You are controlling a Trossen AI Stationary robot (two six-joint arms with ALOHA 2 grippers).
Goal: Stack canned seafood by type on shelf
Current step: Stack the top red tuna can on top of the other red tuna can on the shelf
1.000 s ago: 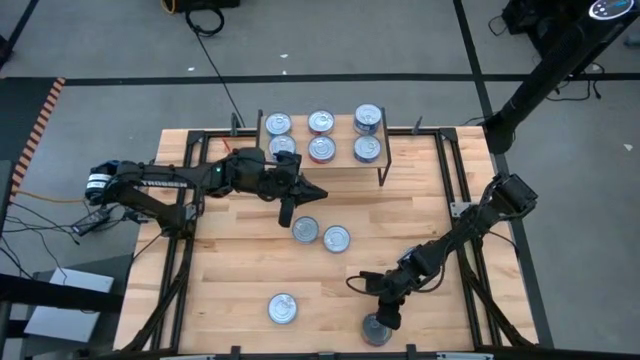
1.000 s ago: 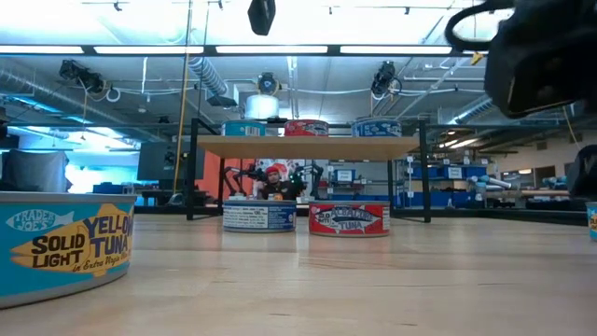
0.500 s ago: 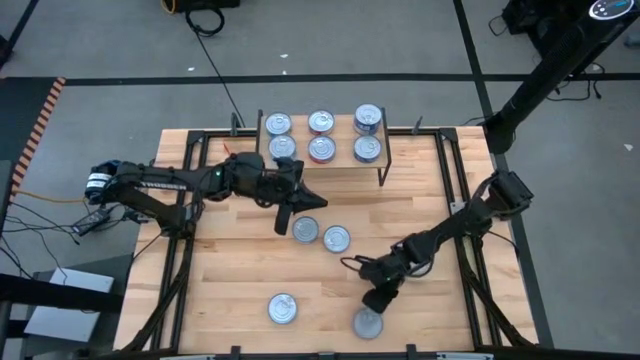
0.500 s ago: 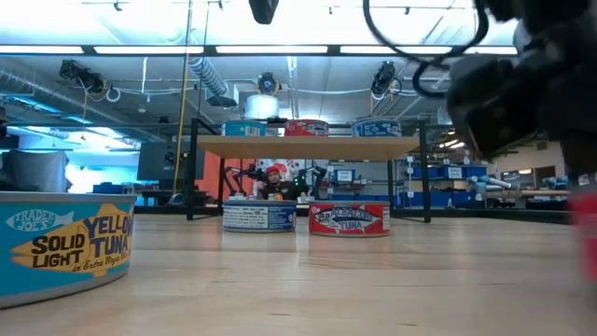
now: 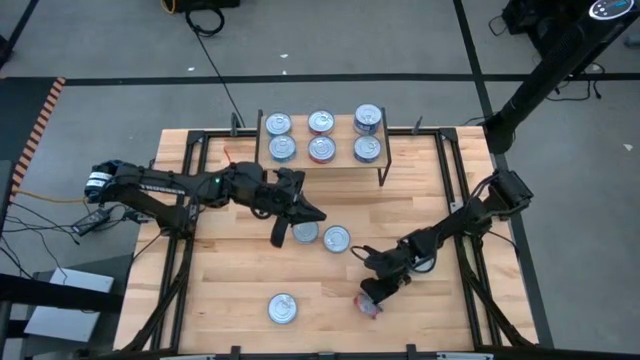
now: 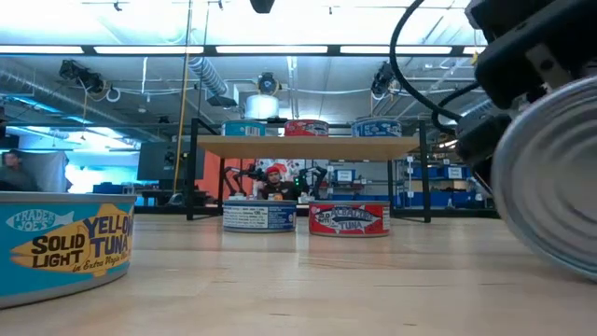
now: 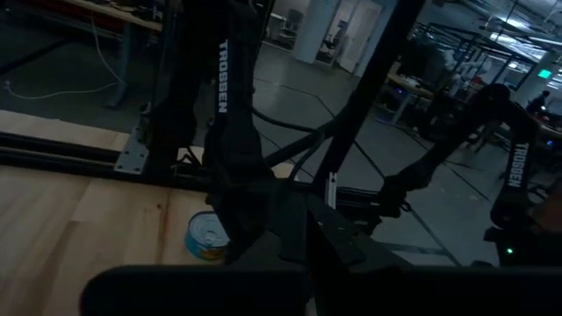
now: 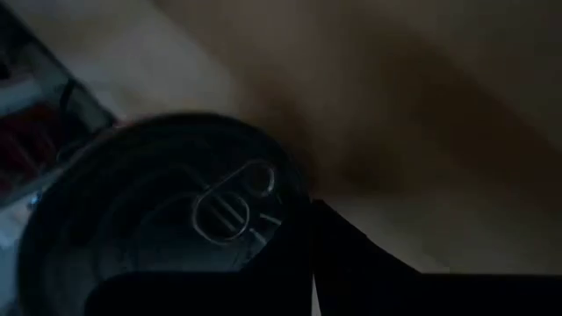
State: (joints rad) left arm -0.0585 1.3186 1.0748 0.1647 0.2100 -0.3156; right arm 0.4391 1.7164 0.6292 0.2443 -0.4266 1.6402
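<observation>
Left arm: stretched across the table's middle, left gripper (image 5: 283,229) pointing nearly sideways, high
Right arm: bent inward and low, right gripper (image 5: 373,298) clamped, tilted sideways

You can't see the left hand (image 5: 285,228) fingers; tilted can (image 6: 555,182) cut off by low view's edge, blurred.

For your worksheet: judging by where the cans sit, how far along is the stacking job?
Done: six silver-topped tins on the wooden-plank shelf. In hand: the right gripper holds a red-labelled tin, tilted. Left: four tins on the table; the left gripper hovers beside two.
</observation>
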